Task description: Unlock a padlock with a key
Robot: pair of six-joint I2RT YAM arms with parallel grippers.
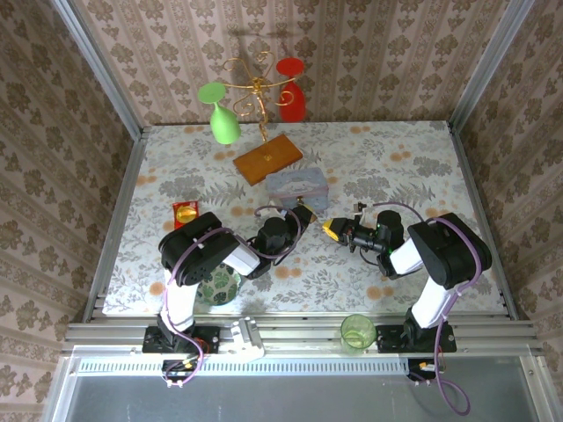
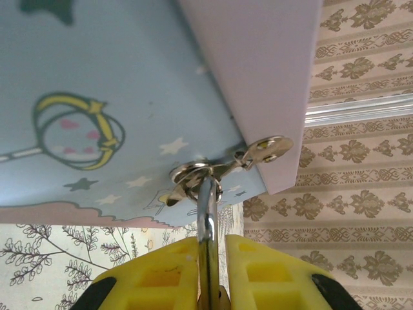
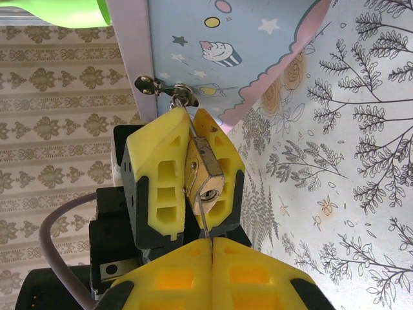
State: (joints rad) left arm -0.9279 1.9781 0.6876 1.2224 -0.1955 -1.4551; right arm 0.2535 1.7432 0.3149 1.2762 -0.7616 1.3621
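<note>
The pale blue tin [image 1: 297, 185] lies at the middle of the counter [image 1: 440, 176], and both arms reach in from the near edge toward its near side. The padlock [image 3: 205, 173] hangs at the tin's hasp [image 2: 216, 173], with its silvery shackle [image 2: 207, 223] passing through the hasp ring.

The left jaws are closed on the padlock, one yellow finger [image 3: 158, 174] on each side of the brass body. The keyhole face is turned toward the right arm. The right jaws are fully closed, their fingers [image 3: 174, 278] pressed together on the key [image 3: 204, 223] (seen edge-on, a thin grey strip). The key runs from those fingertips to the keyhole; how deep it sits cannot be told. The two pairs of jaws stand tip to tip, just near of the tin.

Elsewhere:
- a wooden board [image 1: 267, 158] just beyond the tin
- a stand [image 1: 258, 97] at the far edge, carrying a green glass [image 1: 224, 123] and a red glass [image 1: 290, 101]
- a red-and-yellow packet [image 1: 185, 212] to the left
- a green cup [image 1: 357, 331] on the near rail
</note>
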